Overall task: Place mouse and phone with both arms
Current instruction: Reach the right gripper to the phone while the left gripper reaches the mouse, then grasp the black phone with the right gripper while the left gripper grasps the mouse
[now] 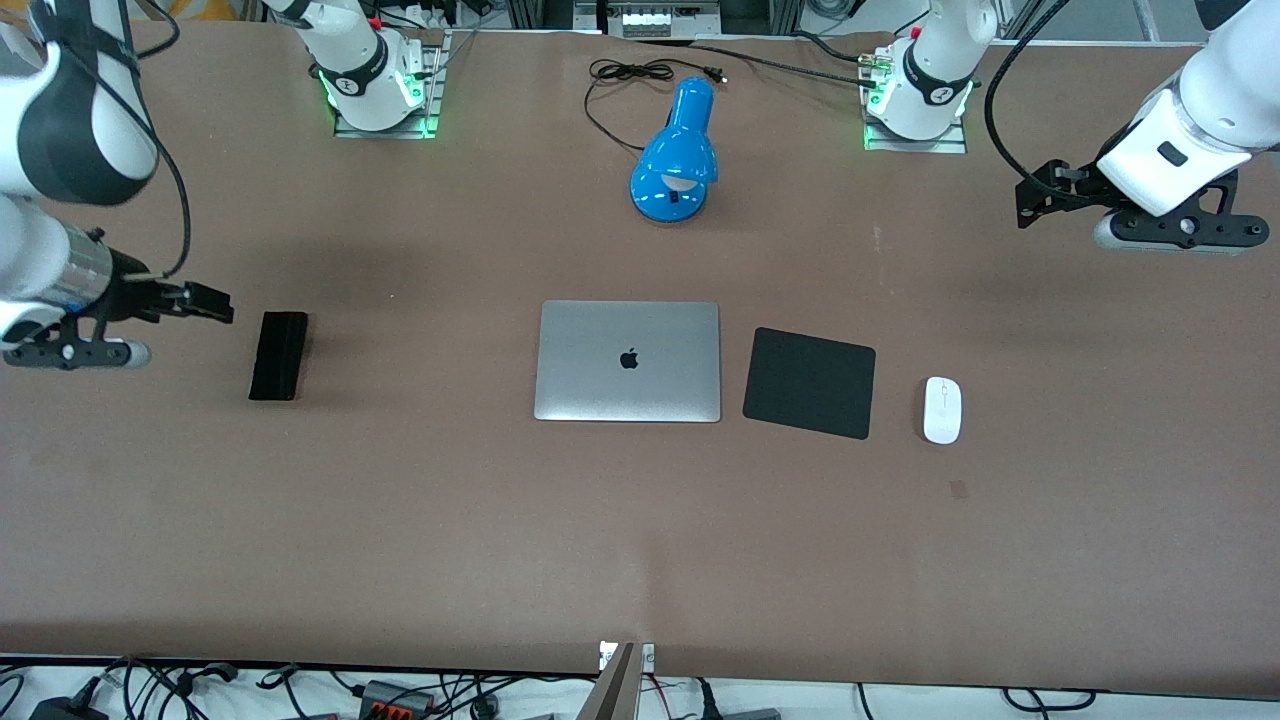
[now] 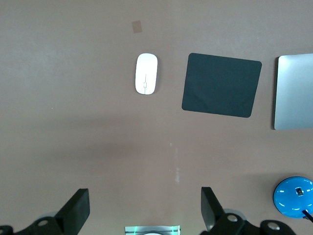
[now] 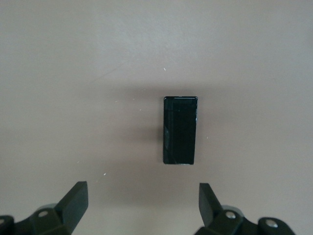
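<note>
Centrally, toward the left arm's end of the brown matte table [image 1: 420, 520], the mouse [image 1: 942, 410] lies flat: a small smooth white oval with a thin grey scroll line, just beside the black square mat [image 1: 810, 382]. Next to the mat sits the closed silver laptop [image 1: 628, 361], and farther from the front camera stands a glossy blue desk lamp [image 1: 676, 160]. The phone [image 1: 279, 355], a slim black glossy slab, lies toward the right arm's end. The left gripper [image 2: 145, 210] hovers over bare table with fingers spread wide, its wrist view showing mouse and mat together. The right gripper [image 3: 143, 205], likewise spread apart, hangs beside the phone, whose reflective face shows only there.
</note>
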You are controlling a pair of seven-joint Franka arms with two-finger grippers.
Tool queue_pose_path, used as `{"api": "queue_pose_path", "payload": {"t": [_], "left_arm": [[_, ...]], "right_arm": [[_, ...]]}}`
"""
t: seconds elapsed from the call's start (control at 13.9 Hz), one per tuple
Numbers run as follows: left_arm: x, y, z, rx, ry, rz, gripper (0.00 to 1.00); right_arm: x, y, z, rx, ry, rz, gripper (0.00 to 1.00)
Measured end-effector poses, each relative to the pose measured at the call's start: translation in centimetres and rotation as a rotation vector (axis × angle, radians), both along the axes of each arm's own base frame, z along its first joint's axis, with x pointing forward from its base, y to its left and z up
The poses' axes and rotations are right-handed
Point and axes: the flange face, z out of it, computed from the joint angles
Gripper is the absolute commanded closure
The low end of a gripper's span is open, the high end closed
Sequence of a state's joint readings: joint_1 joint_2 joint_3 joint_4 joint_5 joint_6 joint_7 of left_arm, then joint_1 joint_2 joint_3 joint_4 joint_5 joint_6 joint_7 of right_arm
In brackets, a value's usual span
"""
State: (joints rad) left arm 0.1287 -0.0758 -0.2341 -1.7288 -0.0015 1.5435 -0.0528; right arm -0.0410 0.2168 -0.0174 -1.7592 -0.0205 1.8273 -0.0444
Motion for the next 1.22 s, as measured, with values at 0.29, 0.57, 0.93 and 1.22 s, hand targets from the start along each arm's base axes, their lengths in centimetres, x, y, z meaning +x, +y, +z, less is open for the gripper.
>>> {"api": "queue_pose_path", "payload": {"t": [0.29, 0.57, 0.93, 1.22], "left_arm": [[2.9, 0.3, -3.6, -0.019, 0.060, -0.001, 0.00], [8.6, 1.2, -13.6, -0.063, 0.198, 0.008, 0.00], [14.5, 1.9, -27.0, -0.098, 0.198, 0.020, 0.00], [14.7, 2.1, -32.1, -0.048, 0.201, -0.015, 0.00]], "right_arm": [[1.5, -1.3, -6.4, -0.001, 0.037, -0.018, 0.00], [2.1, -2.0, -11.2, -0.005, 0.055, -0.026, 0.00], [1.7, -3.7, -18.3, -0.017, 0.055, -0.048, 0.00], [1.3, -4.7, -20.7, -0.019, 0.078, -0.063, 0.00]]}}
